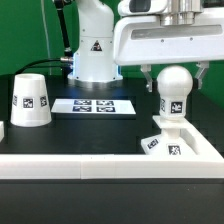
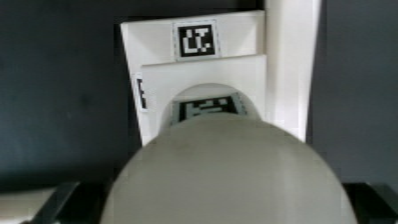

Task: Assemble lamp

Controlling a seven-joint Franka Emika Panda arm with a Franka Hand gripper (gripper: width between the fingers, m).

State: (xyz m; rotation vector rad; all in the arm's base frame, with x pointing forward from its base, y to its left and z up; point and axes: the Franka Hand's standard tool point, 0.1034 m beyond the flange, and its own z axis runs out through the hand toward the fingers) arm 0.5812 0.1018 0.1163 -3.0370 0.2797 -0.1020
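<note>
The ball-headed bulb stands upright with its stem on the flat square base, at the exterior view's right. My gripper is over the bulb, one finger on each side of the ball head touching it on both sides, so it is closed on the head. In the wrist view the bulb's head fills the middle, the base lies beyond it, and my gripper straddles the head. The cone shade stands alone on the table at the exterior view's left.
The marker board lies flat in the middle, in front of the robot's white pedestal. A raised white border runs along the front edge and up the right side beside the base.
</note>
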